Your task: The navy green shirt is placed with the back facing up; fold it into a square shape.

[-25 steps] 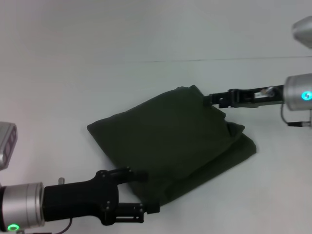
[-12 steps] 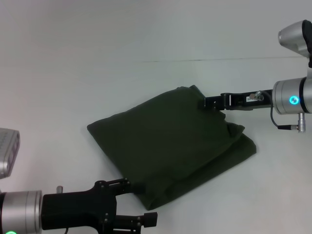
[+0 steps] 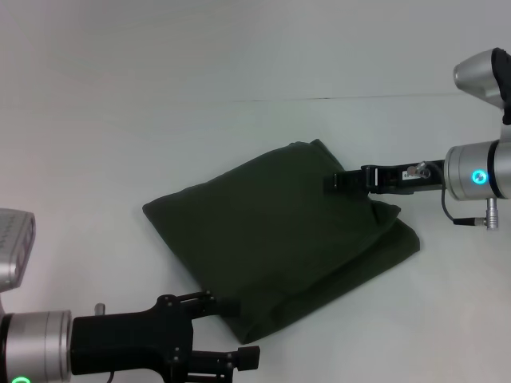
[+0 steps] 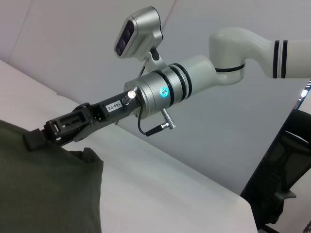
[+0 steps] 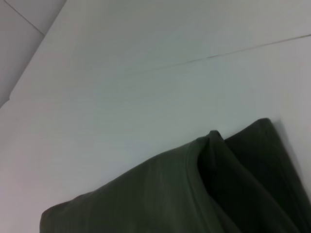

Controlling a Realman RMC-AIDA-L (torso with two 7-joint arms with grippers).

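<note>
The navy green shirt [image 3: 271, 231] lies folded into a rough, slightly skewed square in the middle of the white table; it also shows in the left wrist view [image 4: 43, 189] and the right wrist view [image 5: 170, 194]. My left gripper [image 3: 235, 331] is open at the shirt's near corner, its upper finger above the fabric edge and holding nothing. My right gripper [image 3: 334, 182] is shut, its tip resting on the shirt's far right corner [image 4: 33, 140]. A small fold of cloth sticks up just beside that tip.
The white table [image 3: 120, 120] stretches on all sides of the shirt, with a thin seam line [image 3: 319, 99] across its far part. A black office chair [image 4: 282, 179] stands beyond the table's edge on the right arm's side.
My left gripper has barely moved at the shirt's near corner. My right gripper has come down a little at the far right corner. The shirt has barely changed.
</note>
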